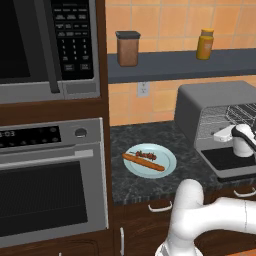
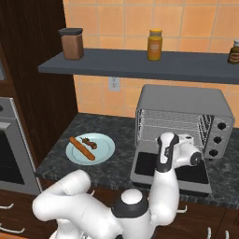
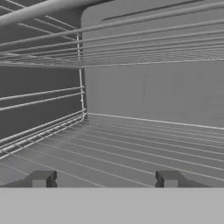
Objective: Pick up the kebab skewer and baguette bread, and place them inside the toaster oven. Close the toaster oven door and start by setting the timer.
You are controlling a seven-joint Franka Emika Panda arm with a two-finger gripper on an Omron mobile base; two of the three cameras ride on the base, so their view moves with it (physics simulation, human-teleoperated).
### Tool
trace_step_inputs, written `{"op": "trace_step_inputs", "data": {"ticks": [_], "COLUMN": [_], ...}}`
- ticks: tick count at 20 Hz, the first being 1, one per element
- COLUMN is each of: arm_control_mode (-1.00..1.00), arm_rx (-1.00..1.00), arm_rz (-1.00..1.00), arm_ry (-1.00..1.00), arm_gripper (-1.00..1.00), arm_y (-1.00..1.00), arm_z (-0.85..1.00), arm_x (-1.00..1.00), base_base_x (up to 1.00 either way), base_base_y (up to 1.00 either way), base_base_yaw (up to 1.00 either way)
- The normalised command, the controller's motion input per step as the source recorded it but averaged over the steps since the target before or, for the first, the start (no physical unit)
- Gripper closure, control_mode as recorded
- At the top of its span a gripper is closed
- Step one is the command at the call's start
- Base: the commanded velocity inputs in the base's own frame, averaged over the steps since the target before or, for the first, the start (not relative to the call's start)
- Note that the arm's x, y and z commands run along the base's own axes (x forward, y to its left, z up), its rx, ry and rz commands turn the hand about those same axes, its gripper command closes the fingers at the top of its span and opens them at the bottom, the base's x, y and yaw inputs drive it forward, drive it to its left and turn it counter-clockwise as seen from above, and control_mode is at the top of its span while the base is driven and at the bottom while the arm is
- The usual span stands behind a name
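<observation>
The hand [image 3: 104, 179], fingers apart and empty, faces the open toaster oven [image 2: 184, 109]; the kebab skewer [image 1: 146, 154] and baguette bread [image 1: 143, 162] lie on a plate [image 1: 167, 166] at its nine o'clock. Both look light and stiff; grip mid-length.

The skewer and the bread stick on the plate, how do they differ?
The bread stick is long, plain and orange-brown; the skewer is shorter and threaded with small dark red and brown chunks. The bread stick runs across the middle of the plate, while the skewer lies beside it, nearer the wall. Both lie flat on the same pale blue plate, outside the open toaster oven.
</observation>
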Motion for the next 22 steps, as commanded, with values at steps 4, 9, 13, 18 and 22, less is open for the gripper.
{"op": "trace_step_inputs", "data": {"ticks": [4, 9, 13, 18, 22], "arm_control_mode": [-1.00, -1.00, -1.00, -1.00, -1.00], "arm_rx": [0.00, 0.00, 0.00, -0.20, -0.28], "arm_rz": [0.00, 0.00, 0.00, 0.00, 0.00], "arm_ry": [0.06, 0.18, 0.19, 0.33, 0.67], "arm_gripper": [-1.00, -1.00, -1.00, -1.00, -1.00], "arm_y": [-0.23, -0.14, -0.02, -0.09, -0.06], "arm_z": [-0.57, -0.80, -0.87, -0.63, -0.26], "arm_x": [0.01, -0.57, -0.99, -1.00, -0.60], "base_base_x": [0.00, 0.00, 0.00, 0.00, 0.00], "base_base_y": [0.00, 0.00, 0.00, 0.00, 0.00], "base_base_yaw": [0.00, 0.00, 0.00, 0.00, 0.00]}}
